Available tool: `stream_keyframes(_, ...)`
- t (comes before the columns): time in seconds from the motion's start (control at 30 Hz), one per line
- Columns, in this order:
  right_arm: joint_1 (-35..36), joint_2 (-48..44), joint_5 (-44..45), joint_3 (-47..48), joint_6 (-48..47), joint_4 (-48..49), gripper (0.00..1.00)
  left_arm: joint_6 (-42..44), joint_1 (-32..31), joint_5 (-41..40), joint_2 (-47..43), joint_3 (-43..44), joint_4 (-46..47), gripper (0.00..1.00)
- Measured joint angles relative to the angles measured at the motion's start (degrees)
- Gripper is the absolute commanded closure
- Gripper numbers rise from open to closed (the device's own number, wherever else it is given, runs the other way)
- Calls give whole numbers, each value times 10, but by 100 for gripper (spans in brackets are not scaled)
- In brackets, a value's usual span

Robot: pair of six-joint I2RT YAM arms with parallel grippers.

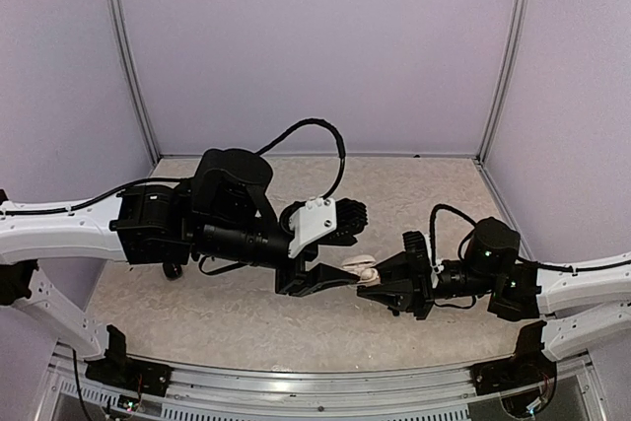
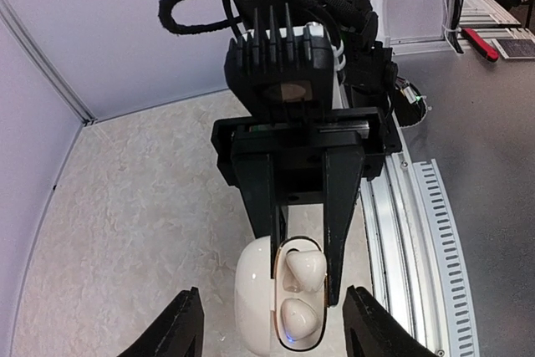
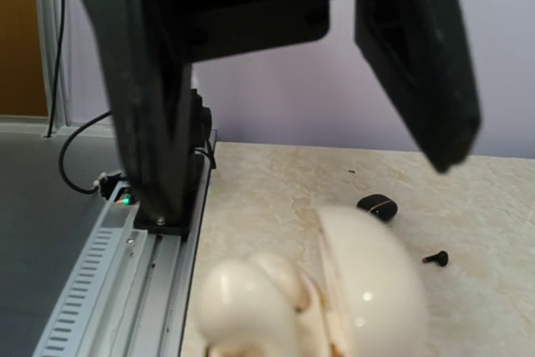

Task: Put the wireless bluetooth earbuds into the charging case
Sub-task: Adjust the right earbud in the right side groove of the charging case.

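Two white earbuds [image 2: 303,269] are seated in the open case [image 2: 251,298], which is clamped by the right tool [image 2: 305,286]. The parted, empty left tool [image 2: 272,292] is judged needed to shut it.

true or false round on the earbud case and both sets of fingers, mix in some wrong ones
1. The glossy white pebble-shaped charging case has its lid open. True.
2. Its wells are empty. False: two white plastic earbuds sit in them.
3. The left gripper has its fingers clamped on the case. False: they stand wide apart, holding nothing.
4. The right gripper has a finger on each side of the case. True.
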Motion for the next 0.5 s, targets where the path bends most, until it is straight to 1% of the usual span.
stream_keyframes(0.5, 0, 0, -13, 0, -6, -16, 100, 3, -2, 6, 25, 12, -5, 43)
